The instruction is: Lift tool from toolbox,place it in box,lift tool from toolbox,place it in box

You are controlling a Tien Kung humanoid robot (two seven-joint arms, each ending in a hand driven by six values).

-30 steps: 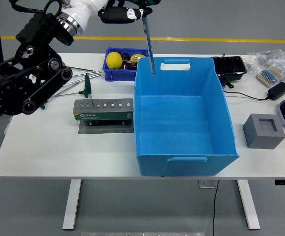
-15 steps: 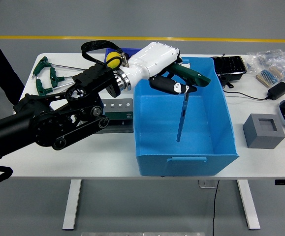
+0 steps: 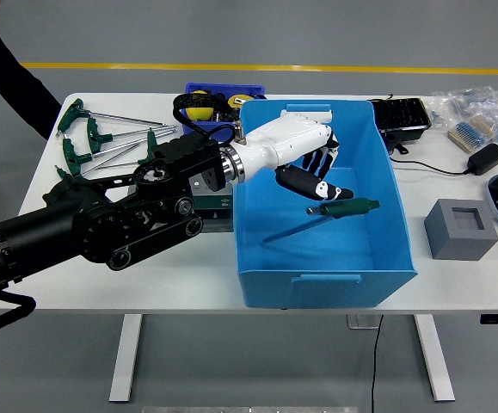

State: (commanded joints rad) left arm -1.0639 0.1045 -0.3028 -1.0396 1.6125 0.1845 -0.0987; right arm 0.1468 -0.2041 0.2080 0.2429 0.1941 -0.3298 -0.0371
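White table [image 3: 76, 275] on a grey floor; spare T-handle wrenches [image 3: 102, 142] lie far left; left hand [image 3: 304, 163] reaches into the blue box [image 3: 317, 280], fingers spread, thumb just touching the green-handled tool [image 3: 322, 217]; tool is tilted low inside the box; risk: handle snags a finger on withdrawal, dragging it back out.

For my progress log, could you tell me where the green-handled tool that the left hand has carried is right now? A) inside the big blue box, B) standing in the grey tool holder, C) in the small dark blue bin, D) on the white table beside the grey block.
A: the green-handled tool lies tilted inside the big blue box, right under the left hand, whose fingers are spread open above its handle.
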